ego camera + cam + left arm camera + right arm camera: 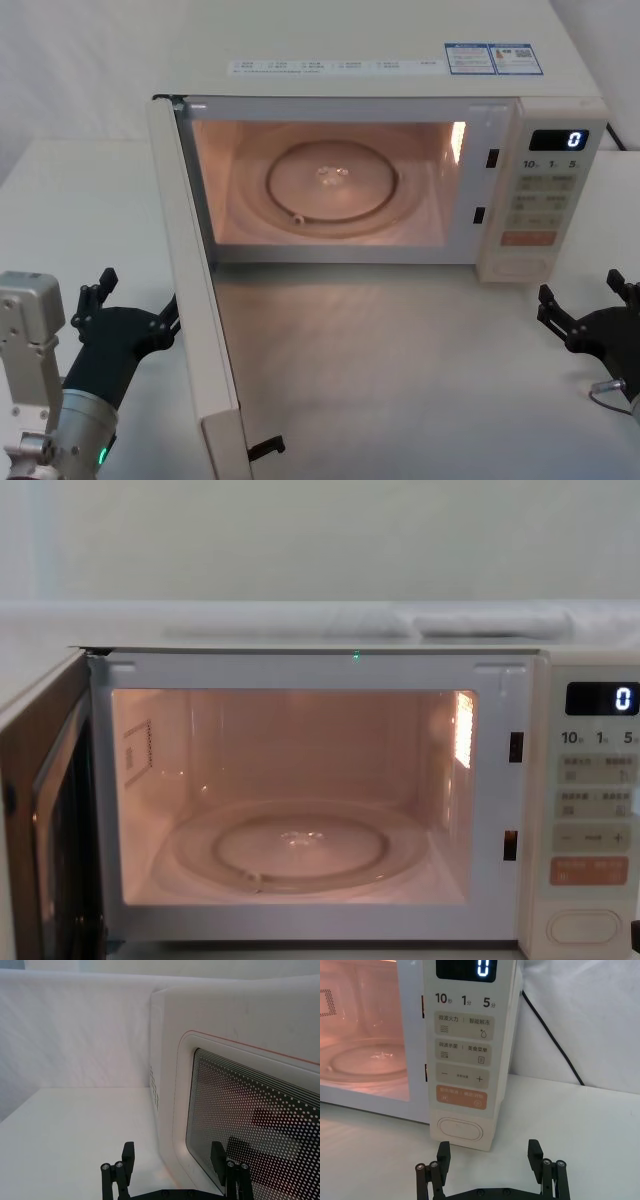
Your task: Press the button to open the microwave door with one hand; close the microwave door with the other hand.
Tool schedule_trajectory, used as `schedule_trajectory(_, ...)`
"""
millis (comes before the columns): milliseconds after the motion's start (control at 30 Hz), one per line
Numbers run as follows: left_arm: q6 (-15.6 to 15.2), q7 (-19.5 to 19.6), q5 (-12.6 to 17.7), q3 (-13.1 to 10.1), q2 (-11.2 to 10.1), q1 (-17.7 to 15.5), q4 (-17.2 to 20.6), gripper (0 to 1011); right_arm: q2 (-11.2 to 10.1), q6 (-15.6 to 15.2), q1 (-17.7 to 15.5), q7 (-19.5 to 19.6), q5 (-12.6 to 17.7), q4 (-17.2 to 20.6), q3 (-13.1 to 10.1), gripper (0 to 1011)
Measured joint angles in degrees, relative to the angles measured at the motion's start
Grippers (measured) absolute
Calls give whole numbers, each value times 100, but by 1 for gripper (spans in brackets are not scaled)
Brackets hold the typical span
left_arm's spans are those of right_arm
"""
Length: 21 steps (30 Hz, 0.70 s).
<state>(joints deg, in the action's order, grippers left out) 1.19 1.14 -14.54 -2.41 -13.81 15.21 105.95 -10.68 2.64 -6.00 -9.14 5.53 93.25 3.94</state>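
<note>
Here, one microwave door (195, 290) open, two claws

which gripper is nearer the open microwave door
Left. The left gripper sits just outside the swung-open microwave door, fingers open. The right gripper is across the table, before the button.

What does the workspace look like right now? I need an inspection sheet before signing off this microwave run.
Surface: white table, bare in front of the microwave.
Microwave door: swung wide open on its left hinge; cavity lit, glass turntable inside, no food.
Button: at the foot of the control panel, untouched now; display reads 0.
Clutter: nothing seen.
Left gripper: open, just outside the open door, facing its outer window.
Right gripper: open, low at the right, short of the button.
Cables: black cord behind the microwave.
Surroundings: white wall.
</note>
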Motion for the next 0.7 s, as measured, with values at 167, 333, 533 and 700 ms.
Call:
schedule_trajectory(167, 0, 0, 0, 0, 0, 0, 0, 1001, 1, 0, 2, 3, -1, 0, 3, 1002)
schedule_trajectory(333, 0, 0, 0, 0, 0, 0, 0, 1001, 1, -1, 4, 3, -3, 0, 4, 1002)
schedule_trajectory(533, 0, 0, 0, 0, 0, 0, 0, 1001, 1, -3, 5, 3, -4, 0, 4, 1002)
schedule_trajectory(700, 0, 0, 0, 0, 0, 0, 0, 1001, 1, -6, 5, 3, -4, 0, 4, 1002)
